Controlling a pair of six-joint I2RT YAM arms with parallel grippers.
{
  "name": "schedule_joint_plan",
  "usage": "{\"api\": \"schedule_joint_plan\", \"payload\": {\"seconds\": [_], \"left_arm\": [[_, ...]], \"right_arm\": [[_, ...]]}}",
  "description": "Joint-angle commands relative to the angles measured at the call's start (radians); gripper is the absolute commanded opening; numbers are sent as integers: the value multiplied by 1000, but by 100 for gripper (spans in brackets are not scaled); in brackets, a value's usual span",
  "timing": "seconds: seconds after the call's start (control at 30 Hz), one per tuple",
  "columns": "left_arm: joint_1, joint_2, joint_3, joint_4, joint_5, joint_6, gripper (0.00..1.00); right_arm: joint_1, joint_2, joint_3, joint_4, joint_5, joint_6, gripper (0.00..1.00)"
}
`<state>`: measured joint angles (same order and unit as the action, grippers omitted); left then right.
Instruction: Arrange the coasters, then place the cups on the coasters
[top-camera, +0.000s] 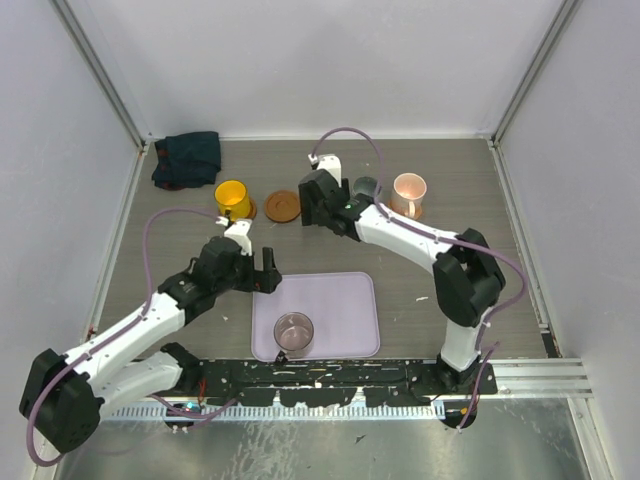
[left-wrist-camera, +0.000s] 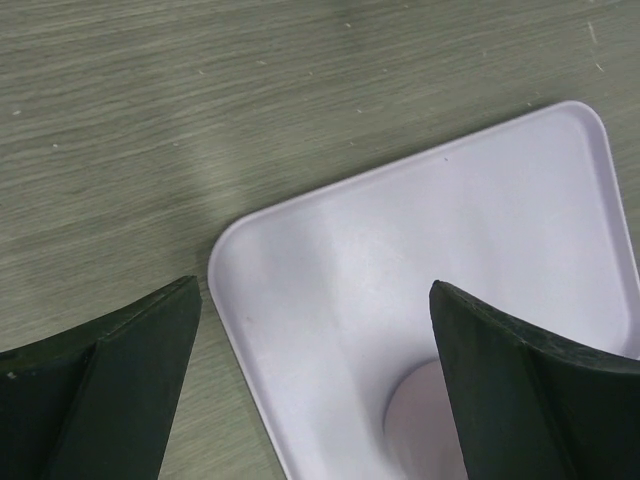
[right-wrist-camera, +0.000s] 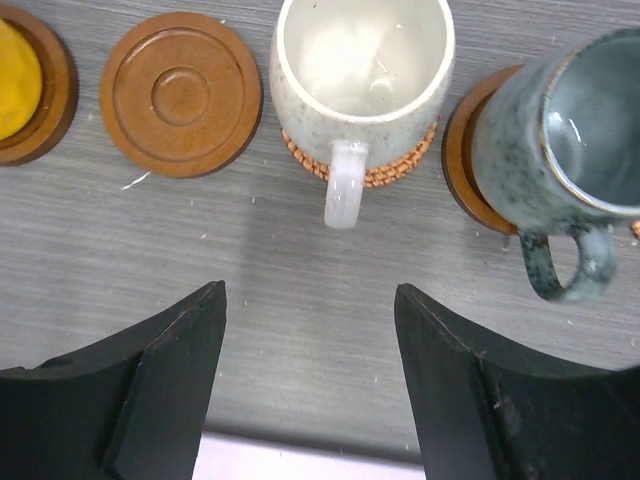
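Cup without a coaster: the mauve cup (top-camera: 293, 331), upright on the lavender tray (top-camera: 350, 300), in its near half and left of centre. You cannot read its handle direction from above. Its target, the bare coaster (right-wrist-camera: 180, 93), lies on the bench (top-camera: 140, 210) well beyond the tray's far edge, almost straight out from the cup. It sits between the yellow cup (top-camera: 232, 198) and the cream-white cup (right-wrist-camera: 360, 60), each on a coaster of its own. Your left hand (top-camera: 265, 272) is the nearer one. It hangs over the tray's far-left corner, jaws spread wide, holding nothing; the cup lies back toward the arm bases from it and a little right. The left wrist view shows only a pale round edge low between the fingers, likely that cup. Your right hand (right-wrist-camera: 308, 300) sits at the coaster row, jaws well apart and empty, with the cream-white cup's handle pointing back into the gap and the grey-green cup (right-wrist-camera: 570, 130) just to the right. Judgement: the left hand should fetch, drawing back and down, then carry outward. The right arm sits close to the bare coaster and may crowd the drop.
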<state>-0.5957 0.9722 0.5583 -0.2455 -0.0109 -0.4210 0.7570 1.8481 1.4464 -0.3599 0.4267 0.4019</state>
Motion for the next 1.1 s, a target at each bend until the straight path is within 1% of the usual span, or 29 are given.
{"api": "schedule_joint_plan", "payload": {"seconds": [0.0,0.17,0.3,0.4,0.57,0.67,0.8,0.93,1.07], "left_arm": [[-48,-64,5,-41,4,-19,98],[-166,-125,37,-151,-47,-33,98],[-256,-142,90,-295,-74,-89,98],[-333,-152,133,-395,-104,-133,98],[-438,-192,187,-483,-138,-198,98],[-479,-213,190,-489,-123,-221,98],[-548,-188,161,-468,-98,-245,98],[-685,-165,122,-455,-234,-270,98],[-767,-120,98,-418,-305,-280,98]], "right_arm": [[10,-149,-75,50,25,2,73],[10,-272,-205,64,32,-2,73],[9,-357,-301,77,33,-30,73],[10,-396,-356,78,27,-30,73],[8,-432,-439,102,16,-16,73],[8,-439,-475,127,0,-7,73],[8,-440,-507,154,-16,1,73],[8,-443,-530,170,-29,3,73],[8,-470,-568,182,-26,13,73]]}}
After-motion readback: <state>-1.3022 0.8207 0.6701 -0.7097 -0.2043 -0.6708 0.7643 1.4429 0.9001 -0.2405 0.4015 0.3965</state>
